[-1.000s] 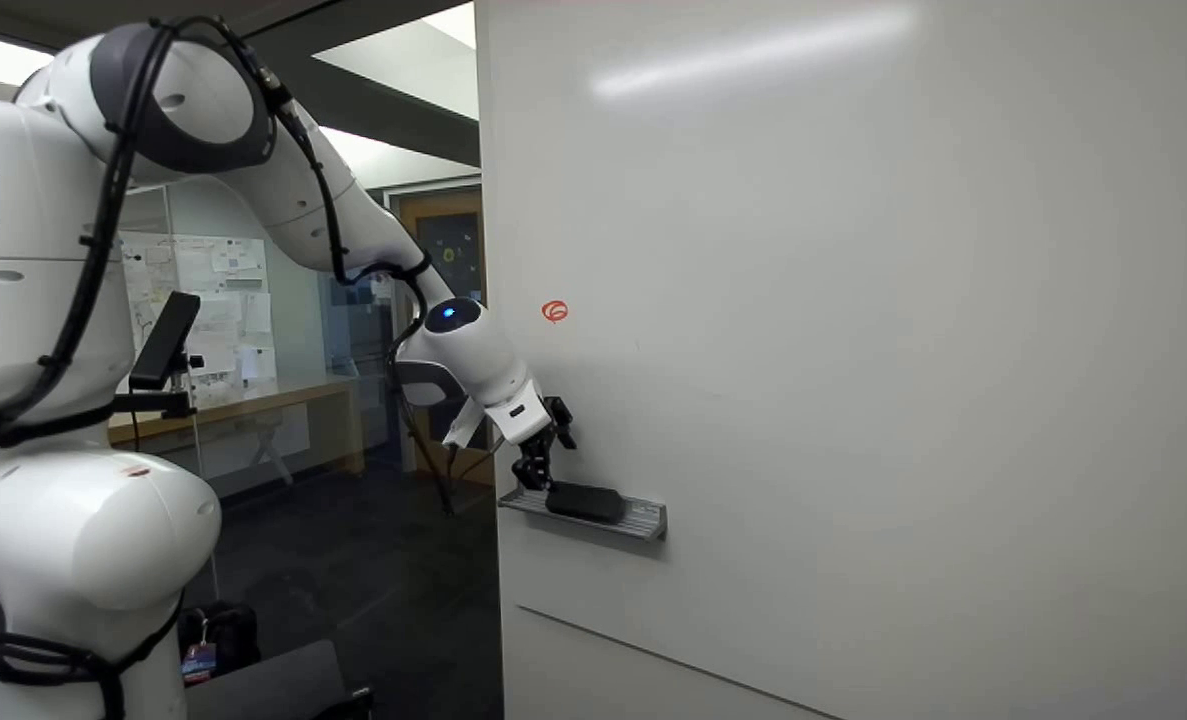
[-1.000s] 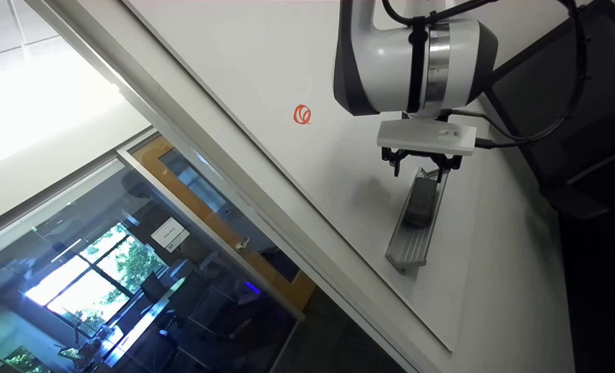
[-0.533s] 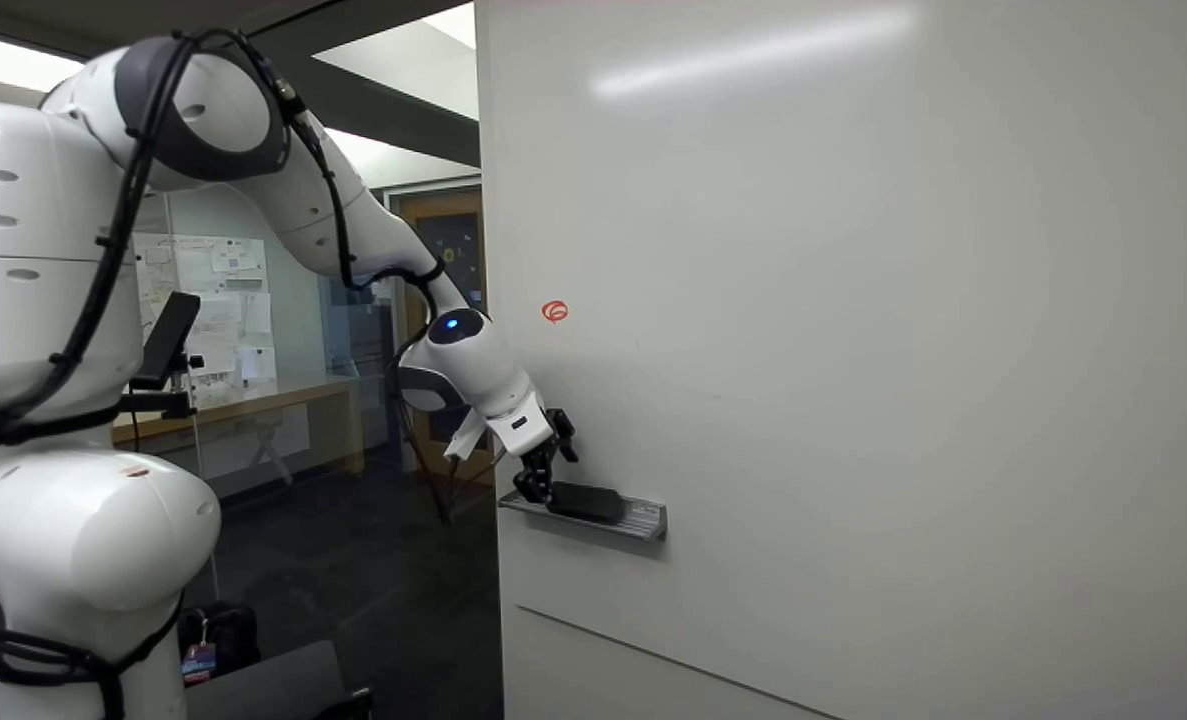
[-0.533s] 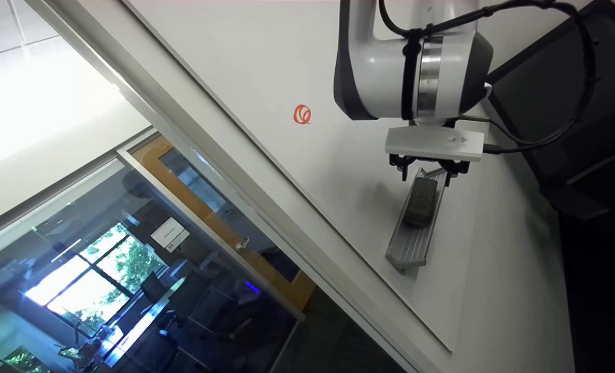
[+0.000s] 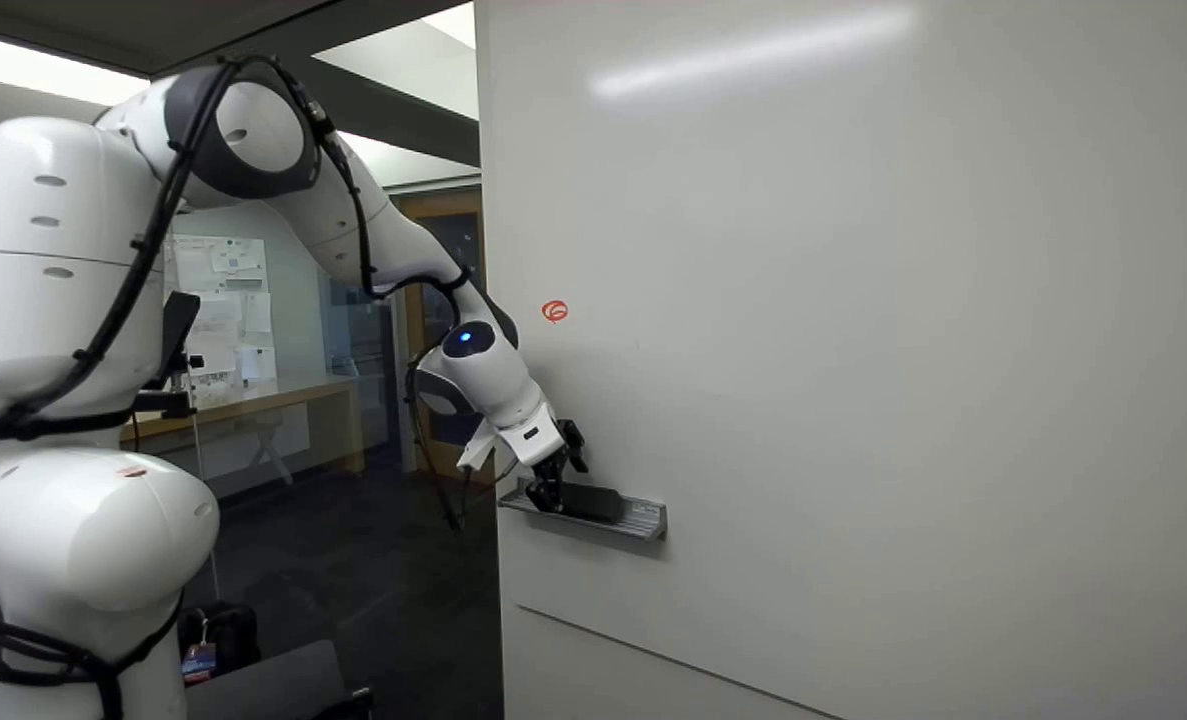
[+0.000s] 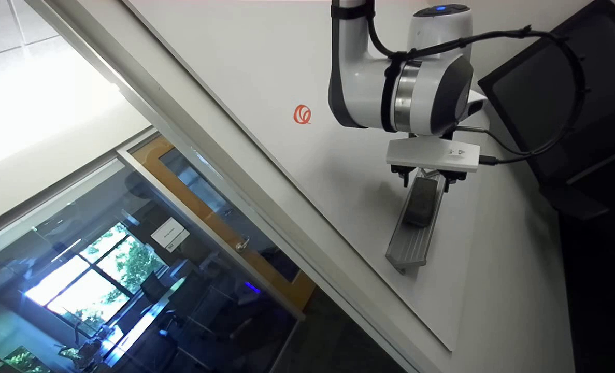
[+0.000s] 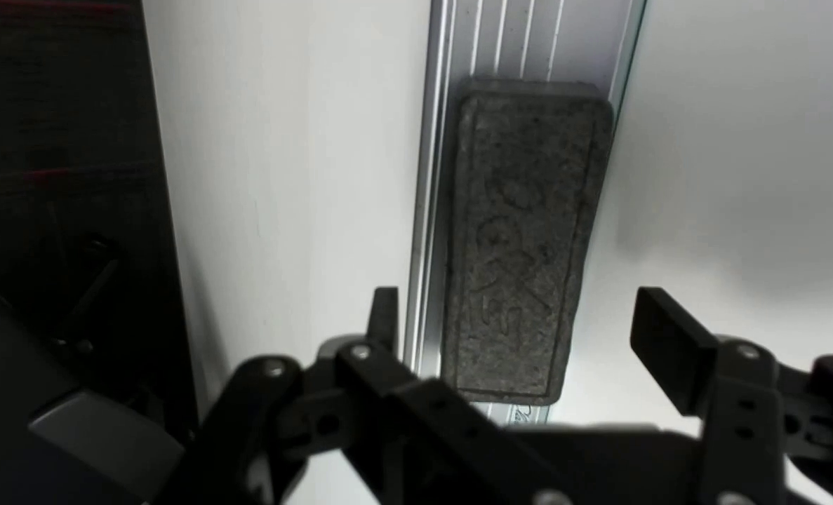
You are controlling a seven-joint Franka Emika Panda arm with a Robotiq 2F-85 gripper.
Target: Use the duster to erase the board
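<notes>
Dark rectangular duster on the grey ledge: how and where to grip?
Probably the long sides of the dark rectangular duster, midway, from above: it lies flat along the grey ribbed ledge and, in the wrist view, looks narrower than the opening of the black hand.

Papers [image 5: 218,325] hang above a wooden table [image 5: 278,395]

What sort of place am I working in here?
Probably an office or research lab: there's a large white board, a sign beside a wooden door, and papers posted in the background. Which of the two, I can't tell.
</notes>
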